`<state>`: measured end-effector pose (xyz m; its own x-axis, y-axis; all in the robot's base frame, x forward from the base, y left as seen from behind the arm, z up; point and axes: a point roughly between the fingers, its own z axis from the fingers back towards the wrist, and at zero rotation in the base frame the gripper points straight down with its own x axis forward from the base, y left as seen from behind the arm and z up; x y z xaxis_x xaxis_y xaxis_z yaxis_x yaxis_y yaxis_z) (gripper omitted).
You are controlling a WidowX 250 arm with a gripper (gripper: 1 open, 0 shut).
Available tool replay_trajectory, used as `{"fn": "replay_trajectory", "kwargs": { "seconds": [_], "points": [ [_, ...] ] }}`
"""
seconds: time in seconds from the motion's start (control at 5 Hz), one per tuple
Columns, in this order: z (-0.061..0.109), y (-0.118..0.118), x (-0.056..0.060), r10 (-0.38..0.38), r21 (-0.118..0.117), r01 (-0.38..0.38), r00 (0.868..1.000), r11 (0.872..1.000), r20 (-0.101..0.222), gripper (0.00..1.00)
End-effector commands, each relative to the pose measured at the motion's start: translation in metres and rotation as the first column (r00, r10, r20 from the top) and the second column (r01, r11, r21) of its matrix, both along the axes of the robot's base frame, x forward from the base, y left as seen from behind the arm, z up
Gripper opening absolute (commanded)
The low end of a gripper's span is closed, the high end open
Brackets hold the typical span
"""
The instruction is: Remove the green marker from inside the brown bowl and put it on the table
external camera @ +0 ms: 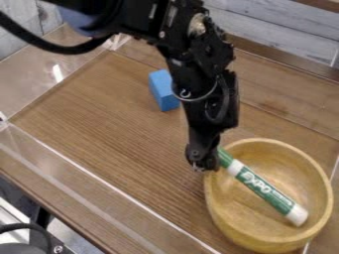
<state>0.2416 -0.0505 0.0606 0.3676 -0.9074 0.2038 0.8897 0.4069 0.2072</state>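
Observation:
The green marker (260, 189) lies slanted inside the brown bowl (312, 169). Its green cap end rests at the bowl's far-left rim and its other end points toward the lower right. The bowl sits on the table (93, 119) at the right front. My gripper (201, 159) points steeply down at the bowl's left rim, right beside the marker's cap end. Its dark fingers look parted and I see nothing clamped between them. The arm hides the rim just behind the fingertips.
A blue block (163, 89) sits on the table behind the arm. Low clear acrylic walls (54, 164) edge the table at the left and front, and a clear stand (109, 38) is at the back.

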Motion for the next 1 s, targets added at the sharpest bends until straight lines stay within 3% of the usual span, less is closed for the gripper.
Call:
{"fn": "replay_trajectory", "kwargs": {
  "seconds": [0.0,0.8],
  "points": [
    [-0.003,-0.003,0.004,-0.008,-0.010,0.008,1.000,1.000,0.016,1.00],
    [-0.022,-0.021,0.008,-0.026,-0.050,0.028,0.999,0.998,0.036,1.00]
  ]
}}
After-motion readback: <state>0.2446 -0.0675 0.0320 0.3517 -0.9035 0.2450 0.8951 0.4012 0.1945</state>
